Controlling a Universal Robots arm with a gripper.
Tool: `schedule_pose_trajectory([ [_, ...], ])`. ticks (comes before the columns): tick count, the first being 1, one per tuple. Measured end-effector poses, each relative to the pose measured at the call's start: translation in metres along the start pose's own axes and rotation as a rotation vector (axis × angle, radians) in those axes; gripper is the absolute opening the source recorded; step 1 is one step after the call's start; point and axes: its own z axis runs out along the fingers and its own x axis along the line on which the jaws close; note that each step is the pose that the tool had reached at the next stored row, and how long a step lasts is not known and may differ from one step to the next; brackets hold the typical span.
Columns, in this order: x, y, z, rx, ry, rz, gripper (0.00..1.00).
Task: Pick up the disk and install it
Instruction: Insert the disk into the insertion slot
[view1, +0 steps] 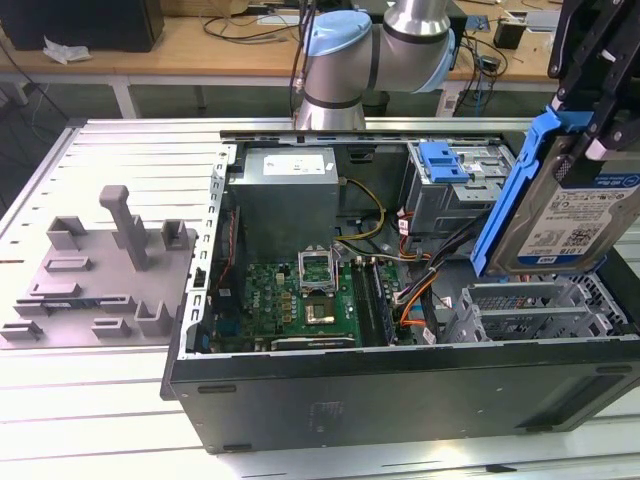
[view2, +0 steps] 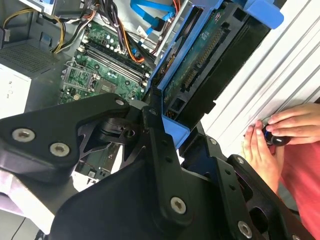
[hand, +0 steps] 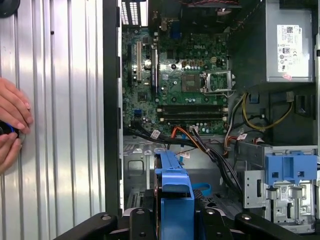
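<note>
Your pincer: clamped on the disk over the computer case. Exterior view gives you its label; second wrist view, its underside and a person's hands.

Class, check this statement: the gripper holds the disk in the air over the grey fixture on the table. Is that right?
Not quite. The gripper does hold the disk in the air, but over the open computer case, not over the grey fixture, which sits apart at the exterior view's left. The exterior view shows this.
</note>
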Motion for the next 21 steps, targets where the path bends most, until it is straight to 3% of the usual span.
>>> schedule_pose_trajectory([
  [21, -0.0047, -0.0056, 0.0057, -0.0003, 0.0004, -0.007, 0.37],
])
